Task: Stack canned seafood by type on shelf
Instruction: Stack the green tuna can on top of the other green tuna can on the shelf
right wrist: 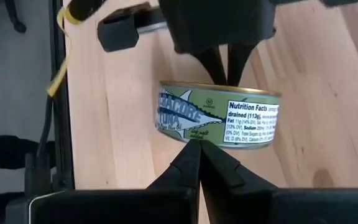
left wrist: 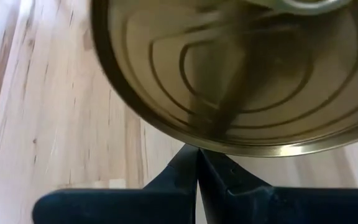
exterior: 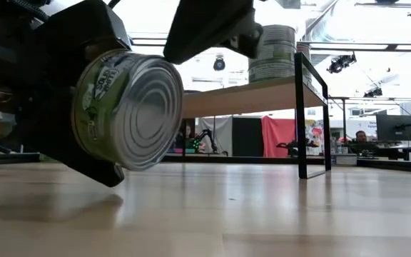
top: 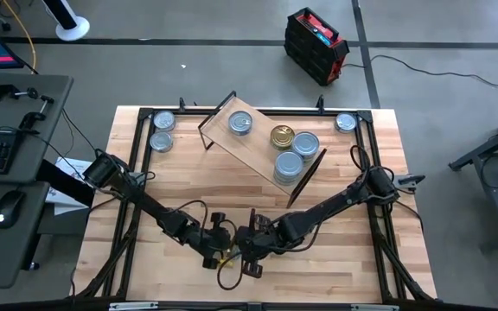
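A tuna can with a gold top, a blue-green label and a silver bottom is between my two grippers near the table's near edge, tipped up with the bottom facing the near edge. My left gripper is shut at the rim of the gold top. My right gripper is shut at the labelled wall. The shelf stands slantwise at the far middle and carries three silver-blue cans and a gold one. My left gripper touches the can with its shut fingertips at the gold top's rim, on the side opposite my right gripper. My right gripper meets the labelled side wall with its shut fingertips. The can is tilted and looks clear of the table.
Two silver-blue cans sit at the table's far left corner and one at the far right corner. A black frame runs along the table's edges. Bare wood lies between the shelf and the grippers.
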Available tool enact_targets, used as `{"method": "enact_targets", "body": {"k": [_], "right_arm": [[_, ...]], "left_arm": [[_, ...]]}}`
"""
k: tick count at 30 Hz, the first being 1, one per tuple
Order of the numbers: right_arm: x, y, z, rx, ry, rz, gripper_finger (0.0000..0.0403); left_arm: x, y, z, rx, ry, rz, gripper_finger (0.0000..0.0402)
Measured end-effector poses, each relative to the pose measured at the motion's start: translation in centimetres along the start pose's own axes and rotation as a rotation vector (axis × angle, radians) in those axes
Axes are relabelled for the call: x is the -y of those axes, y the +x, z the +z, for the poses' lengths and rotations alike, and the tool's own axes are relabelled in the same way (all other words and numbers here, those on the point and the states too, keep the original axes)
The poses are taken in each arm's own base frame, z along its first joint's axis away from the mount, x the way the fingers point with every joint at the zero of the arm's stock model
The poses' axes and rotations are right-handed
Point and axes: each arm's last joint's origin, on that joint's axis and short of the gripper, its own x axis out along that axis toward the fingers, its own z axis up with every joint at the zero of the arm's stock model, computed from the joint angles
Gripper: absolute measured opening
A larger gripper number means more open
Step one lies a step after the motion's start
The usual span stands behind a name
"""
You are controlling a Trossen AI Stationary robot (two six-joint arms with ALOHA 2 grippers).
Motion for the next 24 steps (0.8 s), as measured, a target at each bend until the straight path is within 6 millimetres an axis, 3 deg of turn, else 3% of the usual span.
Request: {"method": "enact_targets", "body": {"k": [11,19,24], "right_arm": [[-0.1,-0.1,0.6,0.048,0.008,0.021,0.0],[0.5,0.4,0.3,0.036,-0.009,-0.031,0.0],[0.8,0.5,0.5,0.027,-0.001,-0.038,0.0]], "left_arm": [[0.1,0.0,0.5,0.054,-0.021,-0.016,0.0],[0.0,-0.1,2.2,0.187,-0.079,-0.047,0.0],[-0.4,0.0,1.9,0.154,-0.073,-0.024,0.0]]}}
